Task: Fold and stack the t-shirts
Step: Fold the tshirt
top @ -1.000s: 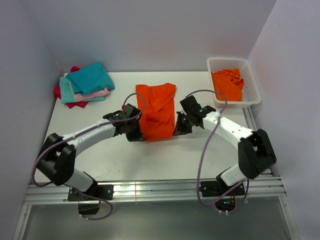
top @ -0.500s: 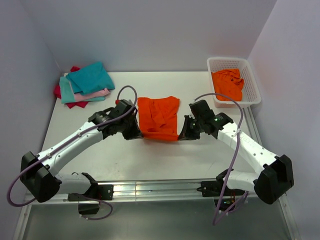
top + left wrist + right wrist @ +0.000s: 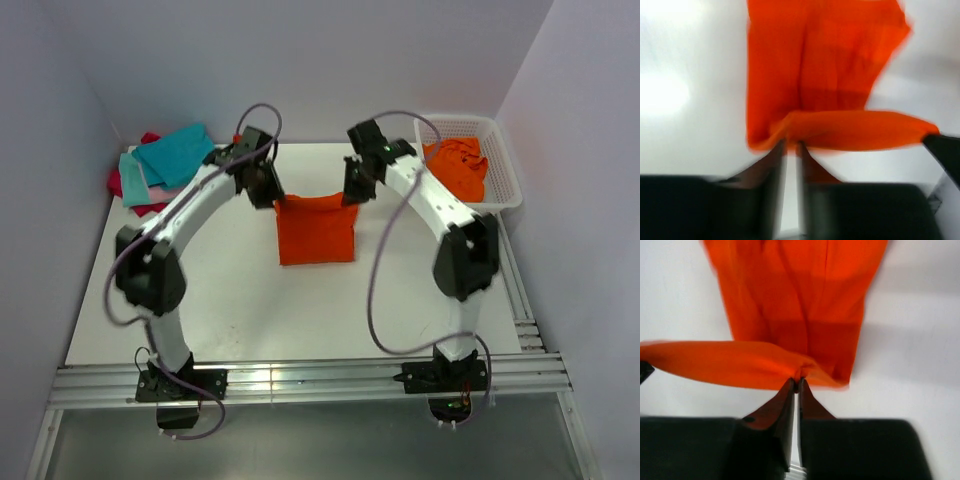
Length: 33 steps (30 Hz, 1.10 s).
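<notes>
A bright orange t-shirt (image 3: 315,232) lies on the white table as a short folded rectangle. Its far edge is lifted and stretched between my two grippers. My left gripper (image 3: 272,194) pinches the left corner of that edge, and in the left wrist view its fingertips (image 3: 790,144) hold the fabric (image 3: 820,75) with only a slim gap. My right gripper (image 3: 349,191) is shut on the right corner, tips tight on the cloth (image 3: 796,381). A teal t-shirt (image 3: 180,155) tops a folded pile with pale pink (image 3: 196,186) and crimson (image 3: 150,208) ones at the far left.
A white lattice basket (image 3: 456,121) stands at the far right with another orange t-shirt (image 3: 457,166) crumpled inside. Both arms reach across the table to its far side, near the back wall. Cables loop above each arm.
Both grippers have swung from the shirt's near edge to the far side, carrying that edge over. The orange shirt is now folded shorter. The left jaws have parted slightly.
</notes>
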### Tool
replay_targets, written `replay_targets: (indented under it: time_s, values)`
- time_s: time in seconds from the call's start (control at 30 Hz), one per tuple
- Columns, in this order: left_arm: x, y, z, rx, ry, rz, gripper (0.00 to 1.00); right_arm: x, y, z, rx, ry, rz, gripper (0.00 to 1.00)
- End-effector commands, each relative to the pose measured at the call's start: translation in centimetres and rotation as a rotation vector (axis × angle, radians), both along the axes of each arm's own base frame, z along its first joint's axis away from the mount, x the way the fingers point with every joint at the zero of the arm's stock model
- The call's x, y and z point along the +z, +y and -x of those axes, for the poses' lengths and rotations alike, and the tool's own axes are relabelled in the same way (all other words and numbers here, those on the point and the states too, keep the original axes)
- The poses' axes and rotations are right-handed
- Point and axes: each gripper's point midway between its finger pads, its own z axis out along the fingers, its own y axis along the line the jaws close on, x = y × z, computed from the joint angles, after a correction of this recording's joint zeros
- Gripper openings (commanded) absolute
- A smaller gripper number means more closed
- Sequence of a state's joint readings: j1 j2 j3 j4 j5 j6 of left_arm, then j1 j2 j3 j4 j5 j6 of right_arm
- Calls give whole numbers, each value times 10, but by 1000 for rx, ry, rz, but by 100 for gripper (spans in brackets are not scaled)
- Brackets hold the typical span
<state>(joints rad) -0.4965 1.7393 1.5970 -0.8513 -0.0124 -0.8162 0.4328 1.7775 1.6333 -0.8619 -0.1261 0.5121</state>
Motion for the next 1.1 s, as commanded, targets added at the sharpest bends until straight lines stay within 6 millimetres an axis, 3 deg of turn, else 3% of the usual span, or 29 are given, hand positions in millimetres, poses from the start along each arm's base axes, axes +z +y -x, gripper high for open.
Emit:
replay_targets:
  time_s: [0.0,0.03,0.07,0.1,0.13,0.17,0.2,0.23,0.27,0.3,0.33,0.4,0.43,0.5,0.53,0.6,0.67,0.83,1.07]
  values:
    - [-19,34,-101,25,-76,-115,46,-45,-36,-79,-83,17,235,31]
    - [-29,36,-134,52,-70,-166,99,-50,-36,-94,-90,16,259,99]
    - [-32,37,-151,37,-79,-178,99,-29,-38,-113,-118,-19,260,100]
    - [-28,38,-165,59,-97,-121,100,-51,-39,-119,-145,36,271,100]
    - [-43,39,-163,61,-64,-56,100,-36,-41,-127,-169,13,250,100]
    - [-40,45,-169,107,-76,-18,99,-41,-46,-121,-183,47,264,100]
    - [-39,61,-169,148,-66,-15,99,-22,-45,-118,-193,14,232,100]
    - [-37,69,-157,163,-50,-16,100,-16,-45,-113,-190,0,214,100]
    - [-34,73,-157,169,-78,-14,99,-42,-43,-101,-179,28,200,100]
    - [-37,78,-137,164,-62,-23,100,-13,-44,-90,-178,-39,155,100]
    - [-37,80,-130,155,-76,-24,100,-42,-52,-63,-168,31,179,100]
    - [-45,85,-107,119,-97,-31,99,-33,-58,-44,-166,4,165,100]
    - [-49,84,-99,99,-105,-18,100,-53,-66,-22,-163,63,193,100]
    - [-61,70,-78,23,-130,71,99,-50,-71,-2,-155,49,184,100]
    - [-66,66,-72,2,-133,97,99,-69,-80,19,-153,95,207,100]
    - [-69,51,-59,-46,-134,189,99,-65,-82,35,-150,76,182,100]
    - [-83,42,-51,-61,-149,252,99,-78,-90,55,-151,115,201,100]
    - [-116,30,-45,-68,-121,271,99,-77,-98,75,-157,123,205,100]
    - [-143,15,-58,-65,-99,276,100,-72,-103,81,-158,137,232,100]
